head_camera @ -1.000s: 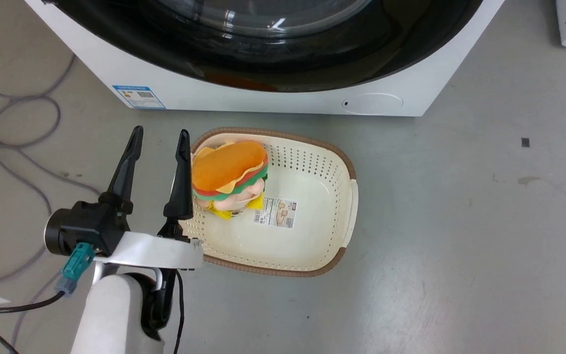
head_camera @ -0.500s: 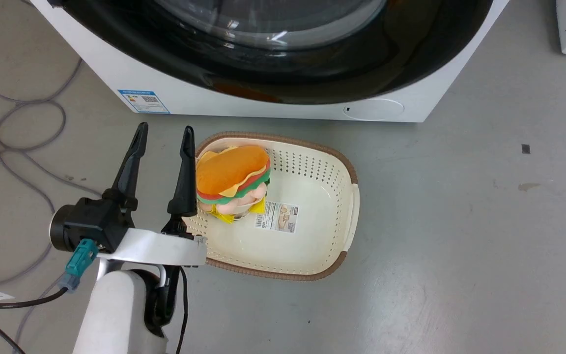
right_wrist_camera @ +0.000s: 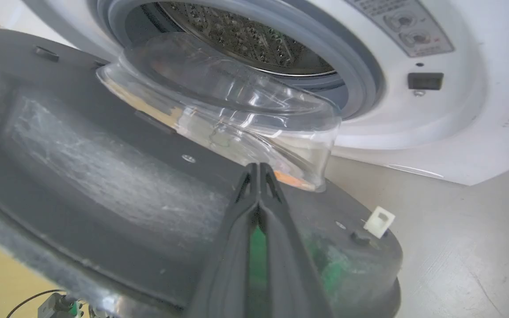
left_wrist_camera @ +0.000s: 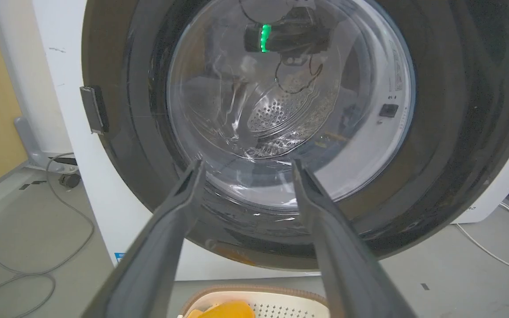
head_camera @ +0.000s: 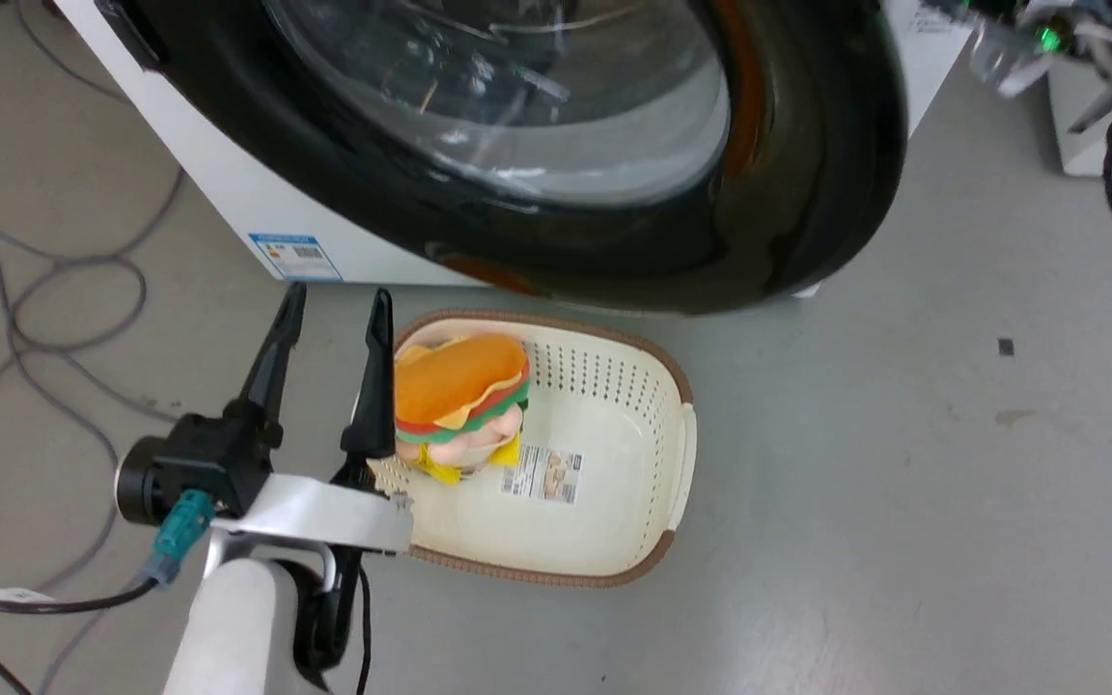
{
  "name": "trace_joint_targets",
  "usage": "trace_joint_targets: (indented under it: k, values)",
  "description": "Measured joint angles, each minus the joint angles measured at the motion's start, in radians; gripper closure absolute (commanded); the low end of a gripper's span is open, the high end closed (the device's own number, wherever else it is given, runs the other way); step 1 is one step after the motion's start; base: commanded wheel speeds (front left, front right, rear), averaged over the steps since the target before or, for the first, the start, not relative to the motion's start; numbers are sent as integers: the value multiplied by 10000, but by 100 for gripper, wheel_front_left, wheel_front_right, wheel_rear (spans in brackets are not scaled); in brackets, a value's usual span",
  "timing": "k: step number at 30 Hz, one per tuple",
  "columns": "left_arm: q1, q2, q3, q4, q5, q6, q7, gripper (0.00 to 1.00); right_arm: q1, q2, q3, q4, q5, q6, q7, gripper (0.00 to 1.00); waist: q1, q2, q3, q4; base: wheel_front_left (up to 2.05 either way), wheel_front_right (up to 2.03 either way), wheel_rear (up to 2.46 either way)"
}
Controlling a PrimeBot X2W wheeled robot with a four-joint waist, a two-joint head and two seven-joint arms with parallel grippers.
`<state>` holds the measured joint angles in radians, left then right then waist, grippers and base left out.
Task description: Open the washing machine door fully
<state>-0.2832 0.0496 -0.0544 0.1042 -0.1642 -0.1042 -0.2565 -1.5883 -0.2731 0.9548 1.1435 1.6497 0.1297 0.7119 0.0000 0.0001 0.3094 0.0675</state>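
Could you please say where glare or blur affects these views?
Head view: the washing machine door mirrors orange on its glossy rim; top right corner is motion-smeared. Left wrist view: streaky glare on its glass, left end effector soft. Right wrist view: right end effector blurred near the lens.

The washing machine door (head_camera: 537, 164) runs off the top edge.

The left tool (head_camera: 340, 290), two long dark fingers on a black wrist block, stood with its fingers spread apart above the pale forearm (head_camera: 237, 627). The right tool (right_wrist_camera: 259, 167) had its dark fingers pressed together at the tips.
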Motion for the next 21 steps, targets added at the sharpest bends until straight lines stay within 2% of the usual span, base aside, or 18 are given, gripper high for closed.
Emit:
trace_joint_targets:
  k: [21]
  values:
    - [1651,23,2,1003,663,86,-2,0,4090,-372,8,-3083,917,0,430,100,-3,0,-2364,78,0,0,0]
